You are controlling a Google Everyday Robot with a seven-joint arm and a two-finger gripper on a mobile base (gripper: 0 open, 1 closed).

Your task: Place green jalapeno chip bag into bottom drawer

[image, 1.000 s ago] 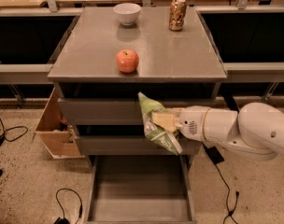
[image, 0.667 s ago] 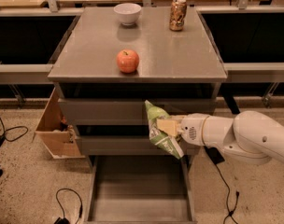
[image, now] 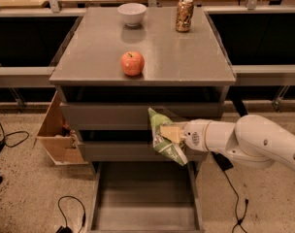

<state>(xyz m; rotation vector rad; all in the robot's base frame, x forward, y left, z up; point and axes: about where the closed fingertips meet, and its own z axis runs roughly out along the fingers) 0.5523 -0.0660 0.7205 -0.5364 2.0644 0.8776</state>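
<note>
So the white arm's gripper (image: 172,133) has its fingers clamped on the crinkly green foil jalapeno chip bag (image: 162,142), up above the open grey metal bottom drawer (image: 145,198), toward its right rail.

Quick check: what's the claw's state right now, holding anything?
Claw: closed on the green jalapeno chip bag, in front of the upper drawers and above the open bottom drawer.

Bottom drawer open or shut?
Open. The bottom drawer is pulled out, floor visible; the gripper holds the green jalapeno chip bag above it.
</note>
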